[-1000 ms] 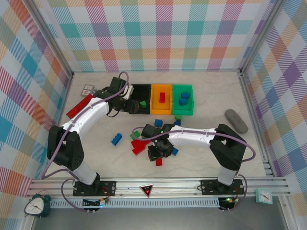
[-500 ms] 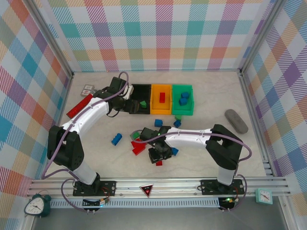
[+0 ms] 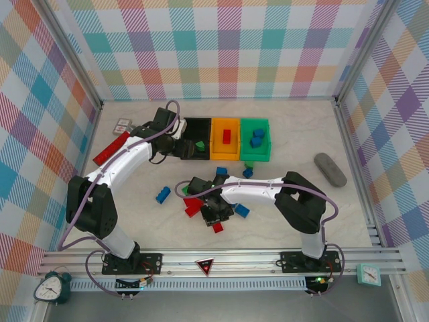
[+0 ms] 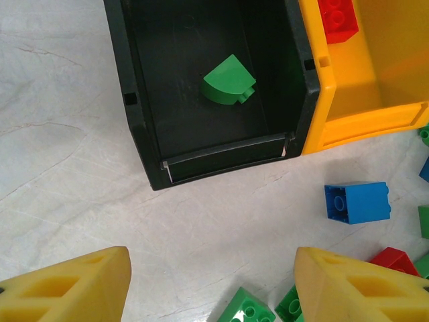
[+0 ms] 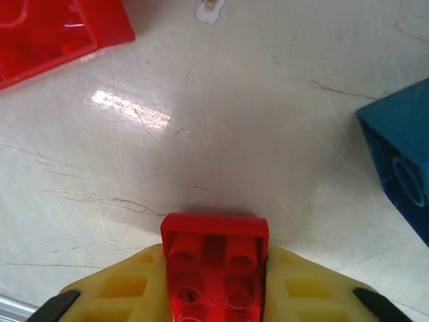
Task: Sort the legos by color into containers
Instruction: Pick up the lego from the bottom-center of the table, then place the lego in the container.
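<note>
My right end effector (image 5: 216, 285) is pressed together on a small red studded plastic lego brick (image 5: 214, 245). The brick sits between my two yellow fingers (image 5: 127, 288), studs toward the camera, its far end reaching past the fingertips, low over the pale marbled desk (image 5: 234, 114). I cannot tell whether it touches the surface. A larger red brick (image 5: 53, 33) lies well off at upper left and a blue brick (image 5: 402, 174) off to the right, both apart from my grip. From above, this end effector (image 3: 216, 212) is down among the loose bricks in front of the containers.

My left end effector (image 4: 211, 292) is spread wide with nothing between the fingers, hanging just short of the near end of the black rectangular plastic bin (image 4: 134, 100). That bin holds one green rounded lego piece (image 4: 229, 82). Beside it, the orange plastic bin (image 4: 375, 114) holds a red long brick (image 4: 338, 17). The green plastic bin (image 3: 256, 156) ends the row, with blue bricks (image 3: 257, 137) inside.
</note>
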`<action>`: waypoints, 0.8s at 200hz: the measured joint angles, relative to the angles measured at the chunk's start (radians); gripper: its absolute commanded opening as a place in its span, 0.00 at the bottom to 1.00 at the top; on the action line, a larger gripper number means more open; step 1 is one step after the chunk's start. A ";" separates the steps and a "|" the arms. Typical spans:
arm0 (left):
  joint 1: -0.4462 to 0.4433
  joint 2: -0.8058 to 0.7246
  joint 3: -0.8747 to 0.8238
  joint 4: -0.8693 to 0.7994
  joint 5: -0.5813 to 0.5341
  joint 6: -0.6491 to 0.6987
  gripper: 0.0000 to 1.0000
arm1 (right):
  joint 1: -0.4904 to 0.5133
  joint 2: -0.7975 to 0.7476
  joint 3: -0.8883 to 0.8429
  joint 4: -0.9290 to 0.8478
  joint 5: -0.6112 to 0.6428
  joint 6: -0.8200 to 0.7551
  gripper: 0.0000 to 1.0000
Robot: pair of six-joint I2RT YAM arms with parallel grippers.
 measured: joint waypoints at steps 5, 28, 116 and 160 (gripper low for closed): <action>0.000 0.000 0.000 0.000 0.000 0.000 0.65 | 0.000 0.000 0.000 0.000 0.000 -0.003 0.28; 0.000 0.000 0.000 0.000 0.000 0.000 0.65 | 0.000 0.000 0.010 0.000 0.000 -0.013 0.28; 0.000 0.000 0.002 -0.008 -0.003 0.000 0.65 | -0.146 -0.065 0.114 0.048 -0.020 -0.096 0.28; 0.000 0.000 0.002 -0.008 -0.004 0.000 0.65 | -0.286 -0.079 0.184 0.055 -0.031 -0.156 0.29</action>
